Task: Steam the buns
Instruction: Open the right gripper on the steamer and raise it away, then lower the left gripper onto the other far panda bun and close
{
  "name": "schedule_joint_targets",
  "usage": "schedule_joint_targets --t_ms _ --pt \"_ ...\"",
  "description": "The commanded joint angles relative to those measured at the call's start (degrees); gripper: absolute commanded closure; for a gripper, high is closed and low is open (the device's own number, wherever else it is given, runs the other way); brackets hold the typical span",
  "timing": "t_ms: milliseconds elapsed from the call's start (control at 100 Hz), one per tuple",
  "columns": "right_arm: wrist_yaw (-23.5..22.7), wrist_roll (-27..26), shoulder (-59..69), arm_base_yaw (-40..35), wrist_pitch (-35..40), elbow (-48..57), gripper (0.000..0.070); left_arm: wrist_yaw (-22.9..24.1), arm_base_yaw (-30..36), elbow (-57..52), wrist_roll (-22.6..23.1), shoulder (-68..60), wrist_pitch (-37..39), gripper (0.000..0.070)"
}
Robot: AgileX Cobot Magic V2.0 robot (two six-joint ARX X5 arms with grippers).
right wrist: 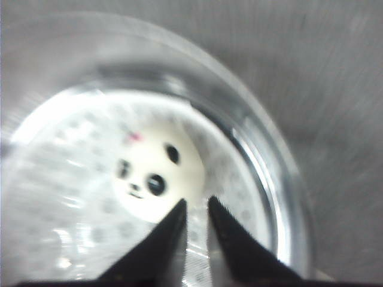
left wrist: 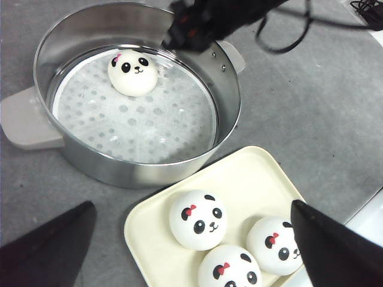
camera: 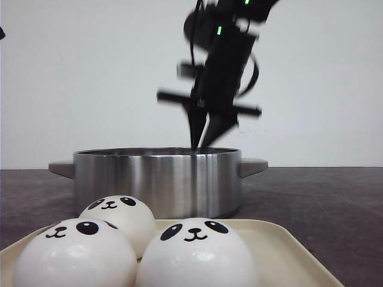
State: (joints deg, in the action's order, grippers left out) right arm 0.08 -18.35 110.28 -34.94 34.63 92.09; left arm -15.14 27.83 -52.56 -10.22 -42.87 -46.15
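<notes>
Lowest in the front frame, three buns (camera: 197, 254) sit on a cream tray (camera: 287, 251). Behind it, mid-frame, stands a steel pot (camera: 157, 179) holding the fourth bun (left wrist: 133, 72) on its perforated liner. Above the pot's rim, upper centre, the right gripper (camera: 203, 140) hangs, jaws nearly closed and empty. The left gripper (left wrist: 191, 239), over the tray, is spread wide.

Even, soft indoor light, no hard shadows.
Right wrist view motion-blurred all over; right arm (camera: 221, 66) smeared in front view; steel pot (camera: 157, 179) shows vertical glare bands.
</notes>
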Motion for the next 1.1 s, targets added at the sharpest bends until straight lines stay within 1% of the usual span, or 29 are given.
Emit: schedule_joint_targets --t_ms 0,100,180,270,340,440,490,590,720,820,880,970,1090 --pt "0.48 3.21 -6.34 -1.70 -0.81 2.25 0.0684 0.09 0.33 -1.09 -2.95 -0.92 0.22 0.0073" --pt "1.70 4.37 -14.23 -3.93 -0.24 2.25 0.0684 0.04 0.57 -1.07 -3.39 -2.86 -0.92 0.0073" --pt "2.23 5.70 -22.01 -7.10 0.17 2.25 0.0685 0.07 1.51 -1.07 -3.39 -5.46 -2.54 0.0073" --pt "3.98 6.16 -30.03 -11.91 0.11 2.25 0.0685 0.11 3.21 -1.07 -3.91 -9.79 -3.67 0.0075" --pt "7.02 7.04 -35.54 -16.39 0.11 2.25 0.0685 0.13 4.94 -1.07 -4.44 -13.90 -3.67 0.0075" --pt "13.49 7.10 -41.88 -23.08 0.13 2.25 0.0685 0.13 7.02 -1.07 -4.42 -20.17 -2.71 0.0075" --pt "16.02 7.08 -44.30 -26.14 0.20 2.25 0.0686 0.11 7.80 -1.07 -4.46 -23.23 -2.03 0.0075" --pt "20.46 6.93 -48.33 -30.64 1.36 2.25 0.0687 0.13 9.29 -1.07 -4.42 -28.72 -1.20 0.0075" --pt "25.55 6.36 -51.74 -33.81 4.39 2.25 0.0688 0.15 10.45 -1.07 -4.44 -34.56 1.49 0.0075" --pt "28.65 3.69 -53.29 -34.93 7.23 2.25 0.0688 0.22 10.84 -1.07 -5.42 -38.01 4.48 0.0077" --pt "29.31 2.34 -53.81 -35.23 8.72 2.25 0.0688 0.33 11.15 -1.07 -6.45 -39.80 6.21 0.0088" --pt "29.75 1.22 -53.96 -35.56 10.21 2.25 0.0688 0.83 11.21 -1.07 -7.56 -42.23 8.79 0.0156" --pt "29.94 0.11 -53.94 -36.15 11.30 2.25 0.0688 2.01 11.37 -1.07 -10.32 -45.05 11.30 0.0157"
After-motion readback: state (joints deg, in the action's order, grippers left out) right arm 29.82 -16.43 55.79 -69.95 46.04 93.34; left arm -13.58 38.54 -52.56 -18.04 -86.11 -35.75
